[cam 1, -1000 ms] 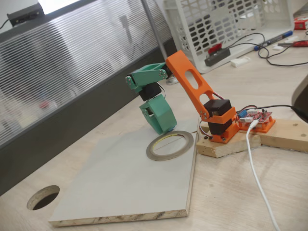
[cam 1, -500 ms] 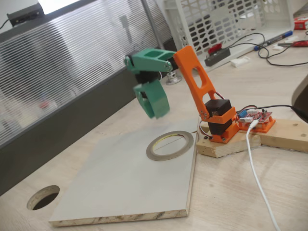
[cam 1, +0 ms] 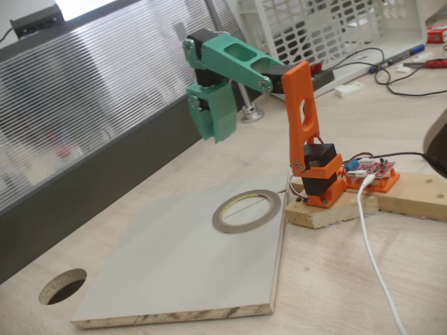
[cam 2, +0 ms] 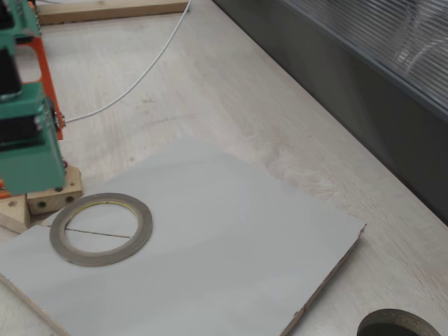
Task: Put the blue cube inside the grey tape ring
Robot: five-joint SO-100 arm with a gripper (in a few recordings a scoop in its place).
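No blue cube shows near us, so with the fingers [cam 1: 218,132] raised far above the grey tape ring [cam 1: 246,210] on the bench [cam 1: 174,265], their opening unreadable, we should check whether we already hold it before descending.

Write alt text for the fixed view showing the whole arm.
An orange and green arm holds its green pincer raised high above a grey tape ring, which lies flat on a grey board atop a wooden table.

Soft, even daylight fills both fixed views, with a blown-out bright patch above and left of the raised gripper [cam 1: 213,129], only faint shadows on the board beneath it, and mild softness in the far clutter.
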